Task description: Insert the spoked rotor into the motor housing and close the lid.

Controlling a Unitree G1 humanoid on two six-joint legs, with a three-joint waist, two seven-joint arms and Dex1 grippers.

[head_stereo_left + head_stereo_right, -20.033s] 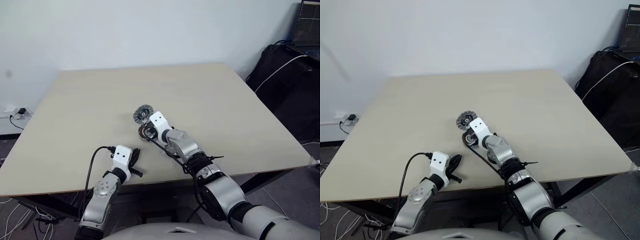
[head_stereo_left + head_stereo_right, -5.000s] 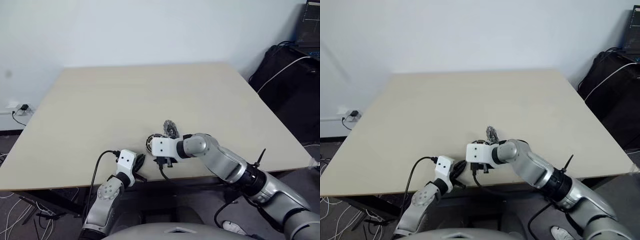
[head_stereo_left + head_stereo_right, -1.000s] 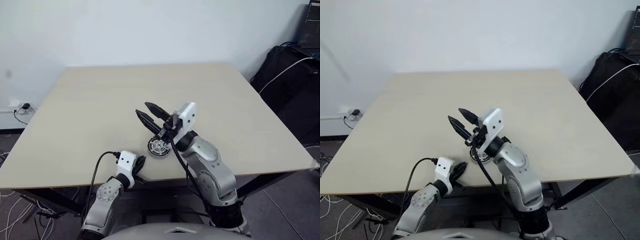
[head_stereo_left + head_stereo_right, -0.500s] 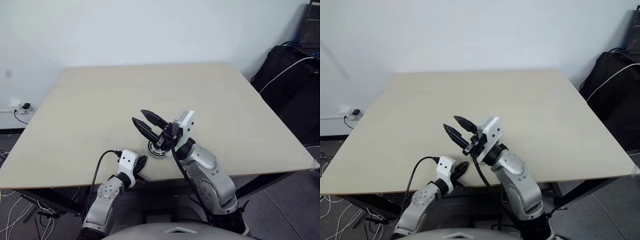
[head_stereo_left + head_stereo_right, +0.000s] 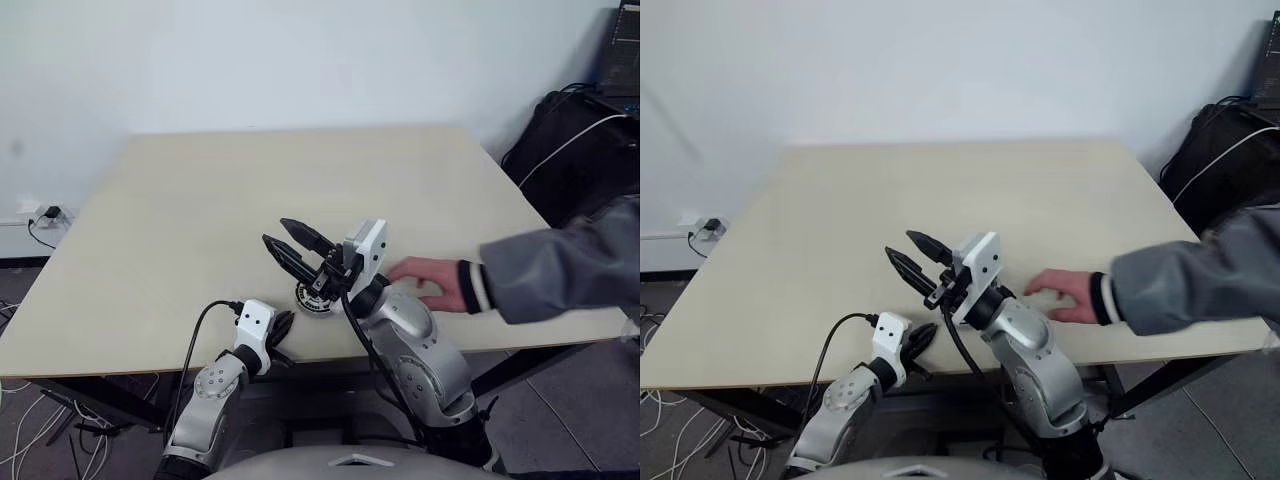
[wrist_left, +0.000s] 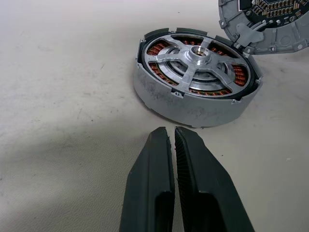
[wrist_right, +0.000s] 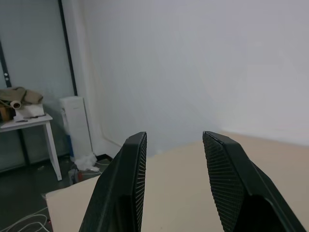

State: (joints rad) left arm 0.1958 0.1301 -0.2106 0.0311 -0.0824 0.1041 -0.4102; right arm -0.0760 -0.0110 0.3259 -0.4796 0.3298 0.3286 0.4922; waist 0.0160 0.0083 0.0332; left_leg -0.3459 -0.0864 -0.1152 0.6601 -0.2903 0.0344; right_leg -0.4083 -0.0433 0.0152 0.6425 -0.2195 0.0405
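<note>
The motor housing (image 6: 183, 104) sits on the table just ahead of my left gripper (image 6: 170, 133), which is shut and empty near the front edge. The spoked rotor (image 6: 200, 53) lies inside the housing, with copper windings showing through its gaps. The lid (image 6: 270, 24) lies right beside the housing on the far side, its dark inner face up. My right gripper (image 5: 281, 235) hangs raised above the table over the housing (image 5: 308, 296), open and empty, pointing up and to the left.
A person's hand (image 5: 425, 281) in a grey sleeve (image 5: 560, 275) reaches in from the right and is above the beige table (image 5: 200, 200) next to my right arm. A dark bag (image 5: 565, 140) stands beyond the table's right side.
A person's hand has come in from the right and is now above the table beside my right arm. My left gripper stays about where it was; my right gripper has risen and turned.
</note>
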